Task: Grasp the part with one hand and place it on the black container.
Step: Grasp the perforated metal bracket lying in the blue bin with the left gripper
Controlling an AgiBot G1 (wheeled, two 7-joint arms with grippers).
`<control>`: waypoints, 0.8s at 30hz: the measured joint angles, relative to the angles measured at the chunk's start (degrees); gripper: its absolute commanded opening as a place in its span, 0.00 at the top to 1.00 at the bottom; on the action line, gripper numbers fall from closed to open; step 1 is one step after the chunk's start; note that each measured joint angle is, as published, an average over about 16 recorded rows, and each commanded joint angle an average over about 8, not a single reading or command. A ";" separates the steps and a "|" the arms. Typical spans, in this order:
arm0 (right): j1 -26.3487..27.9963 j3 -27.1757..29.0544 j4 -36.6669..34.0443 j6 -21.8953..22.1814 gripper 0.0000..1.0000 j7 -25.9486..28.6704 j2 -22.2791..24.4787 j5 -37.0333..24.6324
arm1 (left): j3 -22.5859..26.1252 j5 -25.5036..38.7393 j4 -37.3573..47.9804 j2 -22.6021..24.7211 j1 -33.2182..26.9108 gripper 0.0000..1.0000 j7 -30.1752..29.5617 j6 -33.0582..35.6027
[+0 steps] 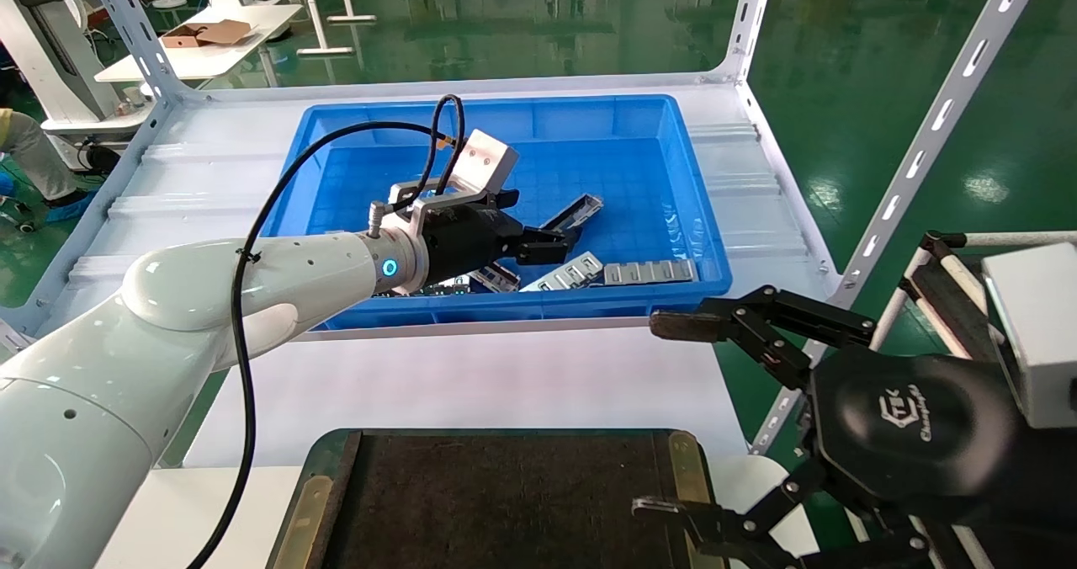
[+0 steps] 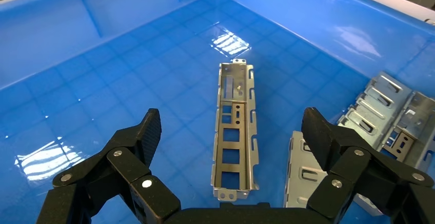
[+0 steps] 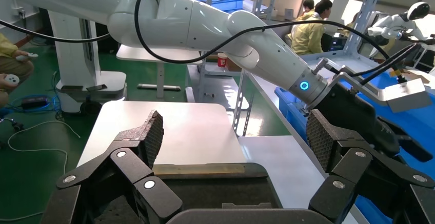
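Note:
The part (image 2: 235, 131), a narrow silver trough with rectangular cut-outs, lies flat on the floor of the blue bin (image 2: 128, 8). It also shows in the head view (image 1: 577, 212). My left gripper (image 2: 232, 124) is open and empty; it hovers over the part, one finger on each side, touching nothing. In the head view the left gripper (image 1: 551, 246) reaches into the bin. The black container (image 1: 505, 502) lies at the table's near edge and also shows in the right wrist view (image 3: 215, 193). My right gripper (image 1: 665, 417) is open and empty beside the container's right side.
Flat silver plates with tabs (image 1: 648, 272) lie in the bin's near right corner, close to the part (image 2: 379, 106). The bin's near wall (image 1: 505, 312) stands between the part and the container. White shelf posts (image 1: 925, 140) rise on the right.

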 measured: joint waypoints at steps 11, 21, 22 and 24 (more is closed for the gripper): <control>0.00 0.00 0.00 0.00 1.00 0.00 0.00 0.00 | 6.69 -3.40 -0.50 -0.09 -0.11 1.00 -3.17 -3.29; 0.00 -0.01 0.00 0.00 1.00 0.00 0.00 0.00 | 11.03 -6.50 -0.83 -0.18 -0.02 1.00 -4.17 -5.50; 0.00 -0.01 0.00 0.00 1.00 0.00 0.00 0.00 | 11.39 -6.82 -0.81 -0.18 -0.02 1.00 -4.21 -5.68; 0.00 -0.01 0.00 0.00 1.00 0.00 0.00 0.00 | 12.08 -7.48 -0.76 -0.18 -0.03 1.00 -4.26 -6.03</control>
